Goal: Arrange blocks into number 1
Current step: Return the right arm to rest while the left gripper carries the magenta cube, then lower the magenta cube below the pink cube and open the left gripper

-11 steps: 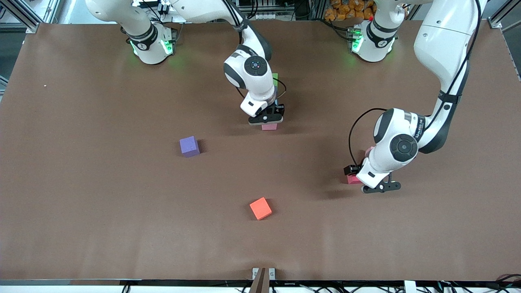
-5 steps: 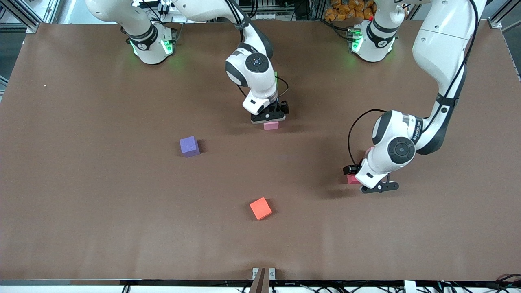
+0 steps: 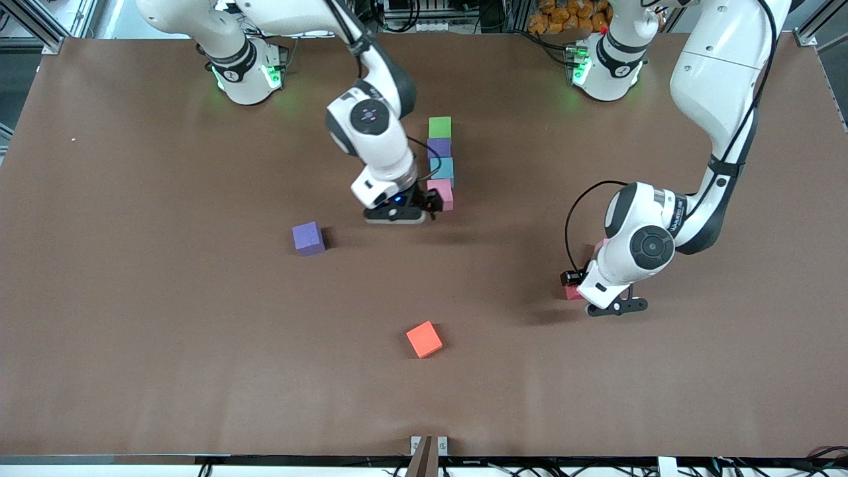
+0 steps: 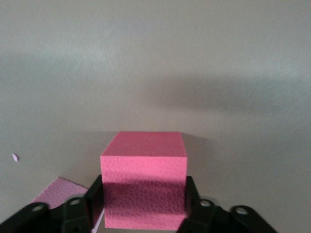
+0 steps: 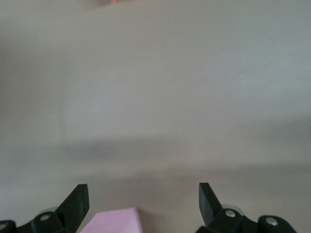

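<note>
Seven blocks (image 3: 440,127) | left gripper (image 4: 144,204) clamps bright pink block (image 4: 144,187) | right gripper (image 5: 143,201) open

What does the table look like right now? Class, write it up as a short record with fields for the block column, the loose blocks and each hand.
column: green block, purple block, light blue block, pink block, in a line toward the front camera
loose blocks: second purple block; orange block, nearest the front camera
left hand: fingers against both sides of the bright pink block, low at the table
right hand: open, beside the pink block, holding nothing
</note>
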Available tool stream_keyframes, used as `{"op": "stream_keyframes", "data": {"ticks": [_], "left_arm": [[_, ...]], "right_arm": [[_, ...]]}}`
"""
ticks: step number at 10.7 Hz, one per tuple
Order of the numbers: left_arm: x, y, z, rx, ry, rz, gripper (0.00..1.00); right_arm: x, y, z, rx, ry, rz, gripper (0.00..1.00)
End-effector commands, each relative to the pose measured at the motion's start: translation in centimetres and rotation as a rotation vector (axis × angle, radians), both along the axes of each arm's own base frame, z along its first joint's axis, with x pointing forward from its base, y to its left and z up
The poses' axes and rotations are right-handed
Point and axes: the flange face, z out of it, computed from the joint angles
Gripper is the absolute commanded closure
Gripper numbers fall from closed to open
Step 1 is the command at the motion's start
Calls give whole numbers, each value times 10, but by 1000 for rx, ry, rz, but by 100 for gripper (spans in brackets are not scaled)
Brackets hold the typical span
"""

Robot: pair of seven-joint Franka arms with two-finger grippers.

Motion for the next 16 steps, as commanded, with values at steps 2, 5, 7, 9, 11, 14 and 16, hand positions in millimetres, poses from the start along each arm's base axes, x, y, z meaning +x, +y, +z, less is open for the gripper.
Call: {"op": "stream_keyframes", "data": {"ticks": [2,5,7,9,11,14,16], "left_arm": [[4,-29,50,-7,-67,-48,100],[-9,-76,82,-30,-111,-87,100],[-31,-127,90,-39,-117,-49,100],[-56,-173,86,-42,-109,-10,100],[-84,-217,76,-41,-94,24,100],[-113,-254,51,-25,-59,10,100],[-135,-278,38,-18,-43,-11,100]], "right_arm": [[34,-80,85,-73,59,76,0],[76,-143,145,-127,141,124,0],[92,-187,182,-126,164,127,0],[102,-229,208,-108,124,139,0],[109,-278,230,-91,96,147,0],[110,-320,256,-115,113,132,0],[110,-348,280,-152,130,146,0]]}}
